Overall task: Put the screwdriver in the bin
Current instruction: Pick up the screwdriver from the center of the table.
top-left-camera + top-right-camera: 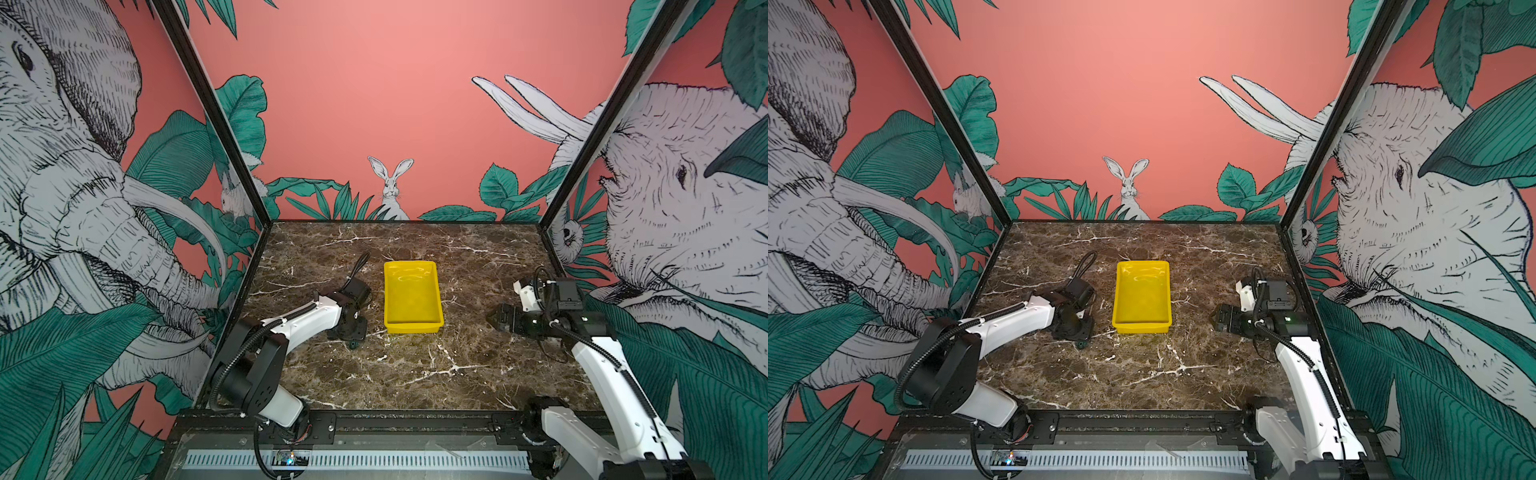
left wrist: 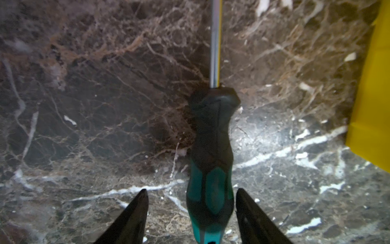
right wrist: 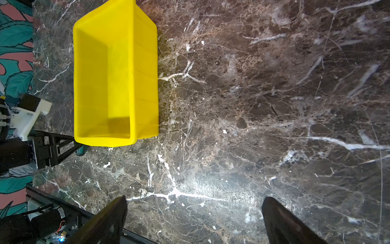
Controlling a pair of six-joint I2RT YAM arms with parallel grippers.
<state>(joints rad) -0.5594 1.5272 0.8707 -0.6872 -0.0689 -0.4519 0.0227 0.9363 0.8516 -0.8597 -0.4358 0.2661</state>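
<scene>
The screwdriver [image 2: 211,164] lies flat on the marble surface [image 2: 84,126], its handle end between the left gripper [image 2: 191,195] jaws, which stand apart on either side and do not yet clamp it, shaft pointing away from them. It looks light and rigid; the rubbery green-and-black handle should grip well, better than the thin slick shaft. The bin [image 2: 373,109] sits just beside, empty. The left arm reaches low, wrist pitched down; the right gripper [image 3: 194,211] hovers with jaws wide, empty.
</scene>
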